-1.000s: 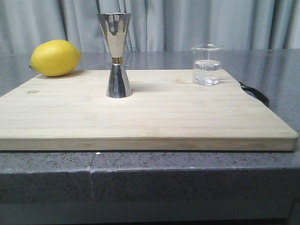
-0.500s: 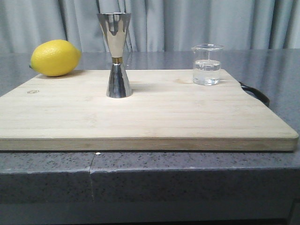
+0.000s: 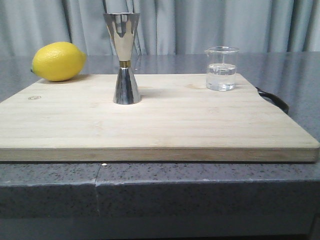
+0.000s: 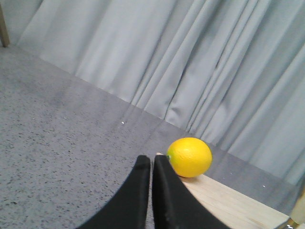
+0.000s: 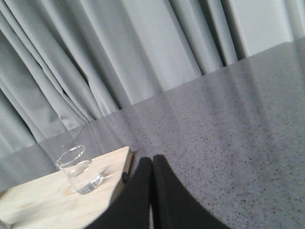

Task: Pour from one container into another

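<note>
The clear glass beaker (image 3: 220, 69), part full of clear liquid, stands upright at the back right of the wooden board (image 3: 155, 120); the right wrist view shows the beaker (image 5: 78, 170) too. The tall steel jigger (image 3: 124, 59) with its gold waist band stands upright left of the board's middle. My left gripper (image 4: 151, 161) is shut with nothing in it, off the board's left side near the lemon. My right gripper (image 5: 152, 161) is shut and empty, off the board's right edge, apart from the beaker. Neither gripper shows in the front view.
A yellow lemon (image 3: 58, 61) lies at the board's back left corner, seen as the lemon (image 4: 189, 157) in the left wrist view. A black handle (image 3: 274, 99) sticks out from the board's right edge. Grey speckled counter (image 3: 200, 190) surrounds the board; grey curtains hang behind.
The front view has shifted very slightly; beaker, jigger and lemon stand where they were.
</note>
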{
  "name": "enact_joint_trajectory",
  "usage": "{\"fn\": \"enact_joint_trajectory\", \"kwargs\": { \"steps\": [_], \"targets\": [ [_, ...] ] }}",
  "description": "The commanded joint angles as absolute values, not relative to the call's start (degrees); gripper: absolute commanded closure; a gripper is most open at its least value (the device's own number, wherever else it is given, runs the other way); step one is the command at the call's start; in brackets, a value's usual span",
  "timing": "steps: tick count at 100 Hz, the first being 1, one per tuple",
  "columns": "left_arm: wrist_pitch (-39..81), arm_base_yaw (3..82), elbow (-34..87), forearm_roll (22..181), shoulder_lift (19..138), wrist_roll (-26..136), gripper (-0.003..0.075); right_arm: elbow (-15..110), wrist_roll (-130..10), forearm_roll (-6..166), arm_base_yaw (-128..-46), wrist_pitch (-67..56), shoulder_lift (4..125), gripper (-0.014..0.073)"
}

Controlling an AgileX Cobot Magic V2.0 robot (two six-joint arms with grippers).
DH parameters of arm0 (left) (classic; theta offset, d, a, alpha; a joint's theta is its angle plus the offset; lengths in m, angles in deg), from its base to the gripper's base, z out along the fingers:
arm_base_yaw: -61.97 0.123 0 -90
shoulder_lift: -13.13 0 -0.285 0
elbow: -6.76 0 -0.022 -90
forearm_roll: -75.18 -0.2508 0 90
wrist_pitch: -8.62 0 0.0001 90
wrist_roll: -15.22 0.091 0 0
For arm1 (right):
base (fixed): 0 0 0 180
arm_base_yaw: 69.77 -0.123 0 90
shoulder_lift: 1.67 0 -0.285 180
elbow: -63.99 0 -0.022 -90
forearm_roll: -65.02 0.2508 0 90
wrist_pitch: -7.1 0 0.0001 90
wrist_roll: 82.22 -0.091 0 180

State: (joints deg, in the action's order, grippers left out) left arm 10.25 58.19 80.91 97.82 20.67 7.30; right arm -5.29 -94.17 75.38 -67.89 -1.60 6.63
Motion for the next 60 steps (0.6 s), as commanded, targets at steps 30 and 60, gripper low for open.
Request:
{"fn": "enact_joint_trajectory", "kwargs": {
  "steps": [30,60],
  "targets": [
    [26.96,54.60,58.46,100.65,38.97,27.68,0.0739,16.07,-87.94,75.78,-67.61,-13.09,27.22,0.0669],
    [14.88,41.89,57.00,113.15,56.34,45.33,0.0737,17.79,-82.22,76.02,-67.71,-8.47,40.24,0.0648]
  ]
}}
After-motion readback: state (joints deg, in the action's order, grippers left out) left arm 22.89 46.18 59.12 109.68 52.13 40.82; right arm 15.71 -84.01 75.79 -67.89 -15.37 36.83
